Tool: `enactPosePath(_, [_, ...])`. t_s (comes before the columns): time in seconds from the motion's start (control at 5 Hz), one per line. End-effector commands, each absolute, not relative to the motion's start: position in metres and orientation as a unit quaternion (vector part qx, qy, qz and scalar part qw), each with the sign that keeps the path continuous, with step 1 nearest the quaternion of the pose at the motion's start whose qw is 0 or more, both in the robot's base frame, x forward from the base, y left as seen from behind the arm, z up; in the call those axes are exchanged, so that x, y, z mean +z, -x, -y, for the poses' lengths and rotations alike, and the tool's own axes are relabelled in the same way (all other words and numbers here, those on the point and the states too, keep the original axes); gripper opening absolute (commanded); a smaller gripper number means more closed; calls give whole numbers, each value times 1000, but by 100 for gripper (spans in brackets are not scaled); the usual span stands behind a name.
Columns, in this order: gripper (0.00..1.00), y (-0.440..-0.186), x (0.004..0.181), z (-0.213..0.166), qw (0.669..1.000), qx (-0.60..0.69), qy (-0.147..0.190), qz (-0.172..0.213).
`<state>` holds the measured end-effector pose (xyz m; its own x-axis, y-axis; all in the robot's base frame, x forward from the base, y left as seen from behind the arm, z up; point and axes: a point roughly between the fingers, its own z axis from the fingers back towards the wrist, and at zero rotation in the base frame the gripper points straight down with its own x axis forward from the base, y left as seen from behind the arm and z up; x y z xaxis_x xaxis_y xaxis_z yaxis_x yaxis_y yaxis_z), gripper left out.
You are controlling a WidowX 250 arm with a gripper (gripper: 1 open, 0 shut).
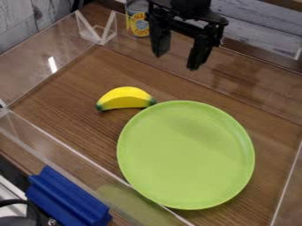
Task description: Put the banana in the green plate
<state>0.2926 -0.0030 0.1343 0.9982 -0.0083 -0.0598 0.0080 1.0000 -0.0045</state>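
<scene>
Camera view — banana touching green plate rim, hand open above.

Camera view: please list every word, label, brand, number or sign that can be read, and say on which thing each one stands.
No text can be read in this view.
The can behind the gripper: yellow label, print too small and blurred to read.
The banana, the green plate and the blue block: no text visible.
</scene>
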Motion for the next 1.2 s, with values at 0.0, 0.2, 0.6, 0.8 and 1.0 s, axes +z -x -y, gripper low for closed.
enactPosePath(0.0, [100, -289, 128, -6, 997, -63, 1, -36])
enactPosePath(0.2, [100, -282, 124, -22, 988, -152, -2, -35])
enactPosePath(0.6, [100, -269, 115, -58, 957, -288, -16, -24])
enactPosePath(0.8, [100, -265, 110, -73, 942, -333, -22, -21])
enactPosePath(1.0, [100, -260, 102, -88, 941, -338, -29, -12])
